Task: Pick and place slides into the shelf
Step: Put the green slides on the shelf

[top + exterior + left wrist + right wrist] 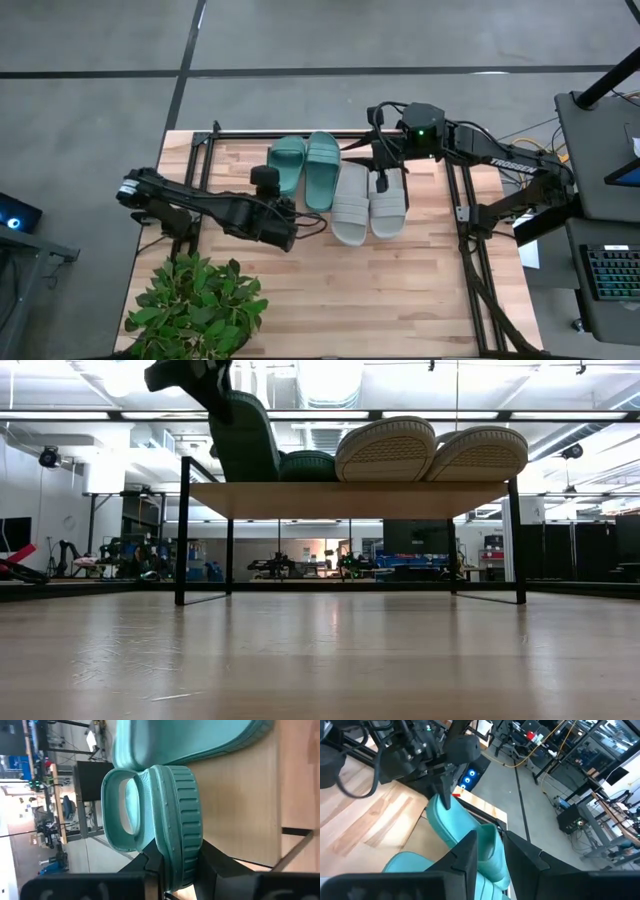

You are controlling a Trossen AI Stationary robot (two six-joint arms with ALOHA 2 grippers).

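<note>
Taking the shelf (300,150) as our landmark and working from its left end, we find the left gripper (268,180) at the near-left part of the board, its fingers closed on the heel edge of a teal slide (287,163). The left wrist view shows the ribbed sole pinched between the two dark fingers (150,865), and the low view shows that slide tipped up steeply on the shelf's left end rather than lying flat. Just right of it on the board lies the second teal slide (323,168), flat, touching or nearly touching the first. Further right sit the two pale grey slides (368,201), side by side, their ends overhanging the shelf's near edge. Above the shelf's right end hovers the right gripper (383,160); its fingers stand slightly open — nothing is visibly held between them.

We judge this to be the last placement, with three slides already down. The risk lies in the tilt — if the left gripper lets go now, the teal slide could topple off the shelf's left edge or fall onto its neighbour and shove it. Lowering it carelessly could also nudge the row rightwards, and the grey pair, already overhanging, might slip off.
</note>
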